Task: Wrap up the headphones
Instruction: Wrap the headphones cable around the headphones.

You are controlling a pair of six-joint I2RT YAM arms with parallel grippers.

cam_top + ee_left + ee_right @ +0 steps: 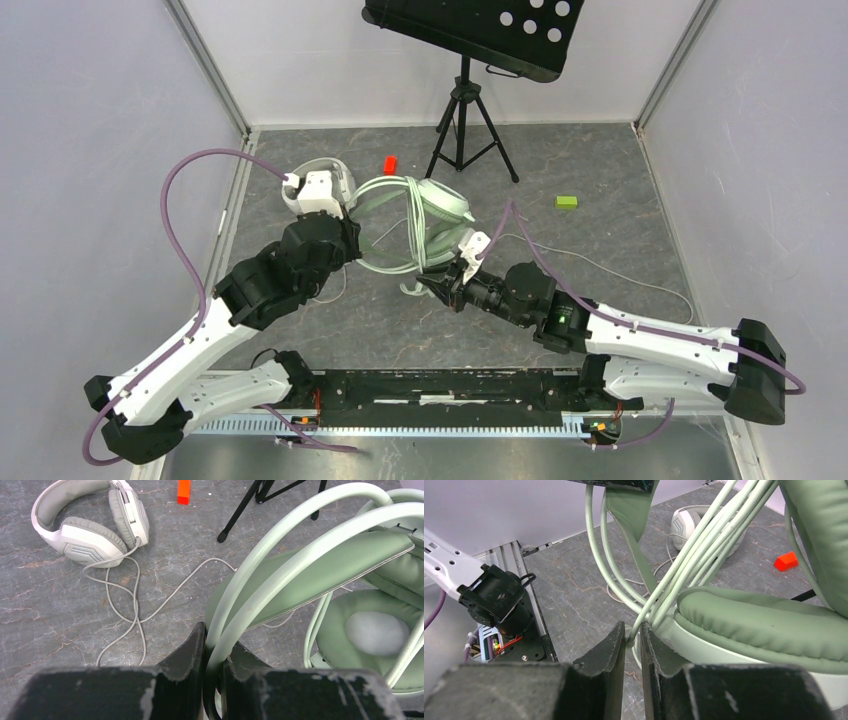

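The green headphones [440, 205] are held between the two arms at the middle of the tabletop [600, 260], toward its far edge. The left gripper [214, 642] is pinched narrow on their thin headband; the right gripper [634, 637] is pinched on their cable [684, 555], which lies in several turns across the band; this pair looks nearly wrapped. The white headphones [90, 530] lie near the far-left corner; their cord [135, 605] trails loose on the tabletop; that half, I judge, is not yet begun.

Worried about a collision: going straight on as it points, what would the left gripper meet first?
The mint-green headphones' headband, which the left gripper clamps; beyond that, depth is unclear.
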